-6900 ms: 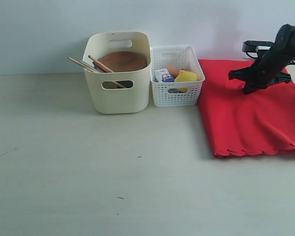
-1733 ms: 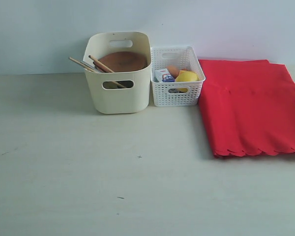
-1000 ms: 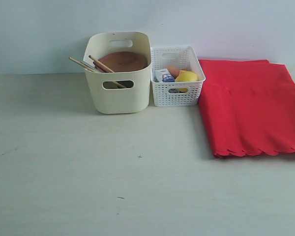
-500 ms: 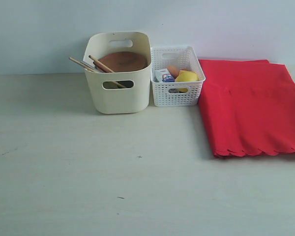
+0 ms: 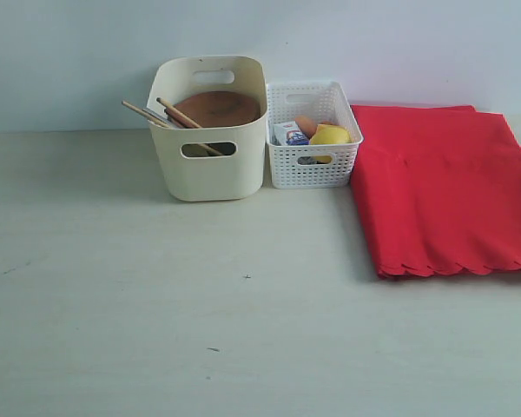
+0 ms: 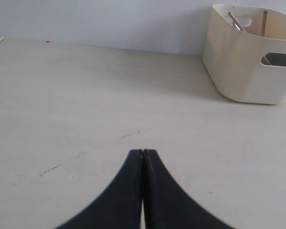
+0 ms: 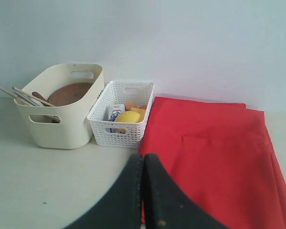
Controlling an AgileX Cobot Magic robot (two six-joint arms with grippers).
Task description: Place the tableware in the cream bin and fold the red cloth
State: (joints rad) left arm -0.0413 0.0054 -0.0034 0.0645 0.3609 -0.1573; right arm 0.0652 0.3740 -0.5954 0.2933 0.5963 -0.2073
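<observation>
The cream bin [image 5: 210, 148] stands at the back left and holds the tableware: a round brown plate [image 5: 217, 108], a wooden spoon [image 5: 181, 114] and chopsticks [image 5: 141, 113] that poke over its rim. The red cloth [image 5: 443, 191] lies folded flat on the right, scalloped edge toward the front. Neither gripper shows in the exterior view. In the left wrist view my left gripper [image 6: 142, 152] is shut and empty above bare table, the cream bin [image 6: 250, 57] ahead of it. My right gripper [image 7: 143, 157] is shut and empty, pulled back from the red cloth [image 7: 214, 152].
A white lattice basket [image 5: 313, 148] with a lemon [image 5: 330, 135], a small carton [image 5: 289, 134] and other food stands between the bin and the cloth. A pale wall runs behind the table. Bare tabletop [image 5: 200, 304] fills the front and left.
The right arm, which hung over the cloth's far side several seconds ago, has left the exterior view. Over the last second nothing has moved.
</observation>
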